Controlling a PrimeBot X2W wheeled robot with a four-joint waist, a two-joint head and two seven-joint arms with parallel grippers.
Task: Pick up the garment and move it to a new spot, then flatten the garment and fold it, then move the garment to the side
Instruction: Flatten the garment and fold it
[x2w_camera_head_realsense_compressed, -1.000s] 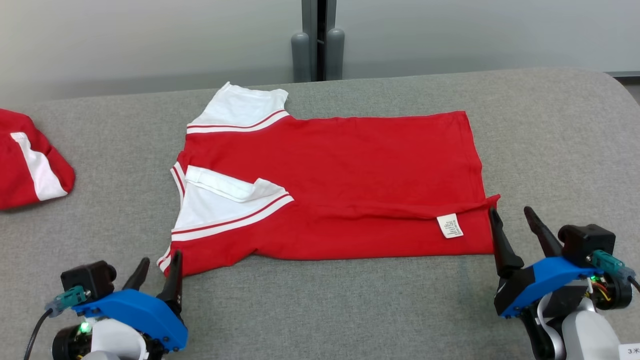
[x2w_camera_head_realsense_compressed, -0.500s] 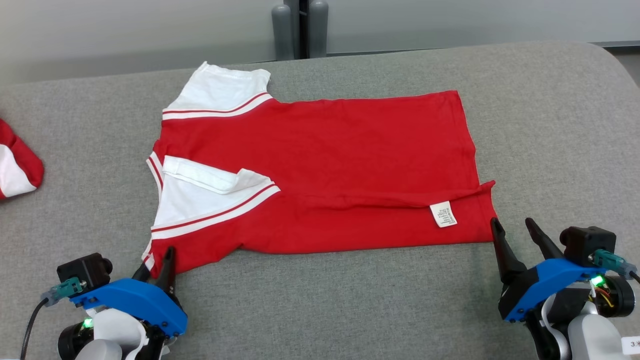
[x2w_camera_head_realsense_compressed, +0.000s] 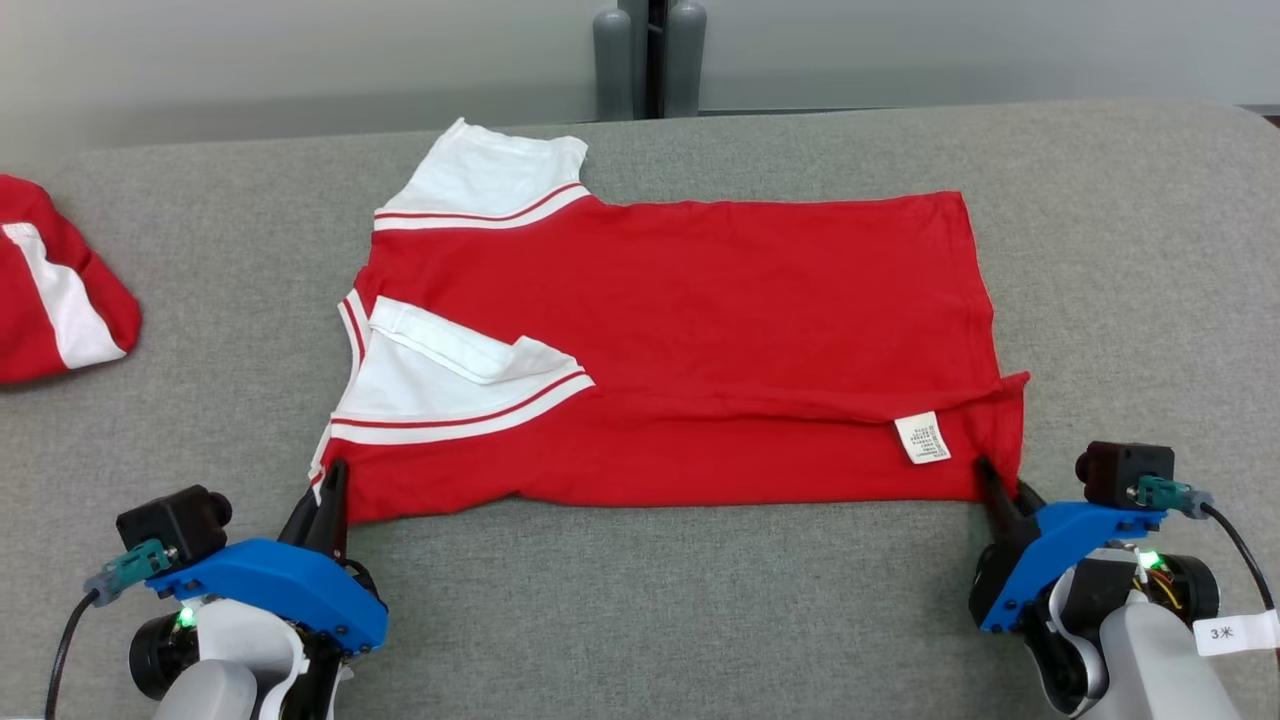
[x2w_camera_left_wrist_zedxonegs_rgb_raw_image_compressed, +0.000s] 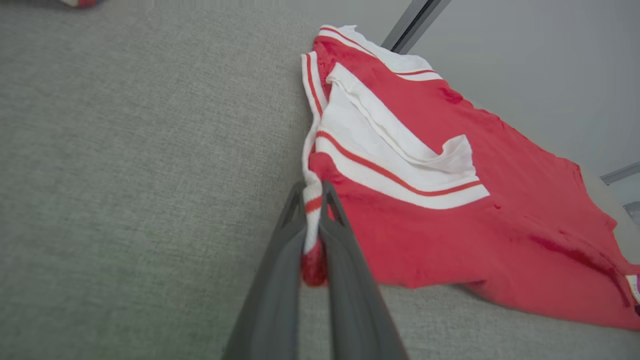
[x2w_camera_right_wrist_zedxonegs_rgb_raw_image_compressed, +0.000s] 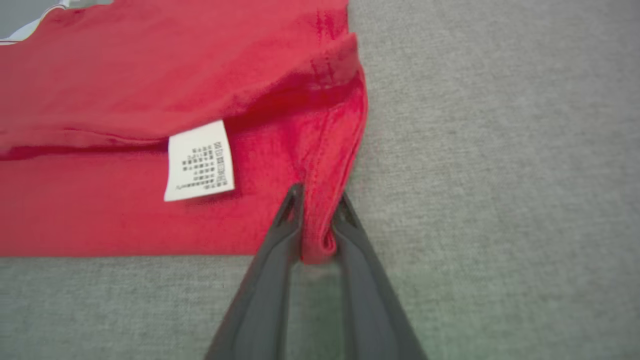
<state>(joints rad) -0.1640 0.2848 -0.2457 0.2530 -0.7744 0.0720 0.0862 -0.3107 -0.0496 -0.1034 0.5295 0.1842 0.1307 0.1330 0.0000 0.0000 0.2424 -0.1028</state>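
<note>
Left gripper (x2w_camera_head_realsense_compressed: 322, 490) and right gripper (x2w_camera_head_realsense_compressed: 1005, 482) each pinch a near corner of the red-and-white garment (x2w_camera_head_realsense_compressed: 680, 330), spread flat mid-table on the grey cloth-covered table (x2w_camera_head_realsense_compressed: 640, 600), seen from the head. From the left wrist, dark fingers (x2w_camera_left_wrist_zedxonegs_rgb_raw_image_compressed: 280, 260) clamp the striped sleeve hem. From the right wrist, fingers (x2w_camera_right_wrist_zedxonegs_rgb_raw_image_compressed: 270, 280) nip the red bottom hem beside the care label (x2w_camera_right_wrist_zedxonegs_rgb_raw_image_compressed: 199, 161). Light, limp jersey should sag between holds; hemmed corners look the soundest grip.
</note>
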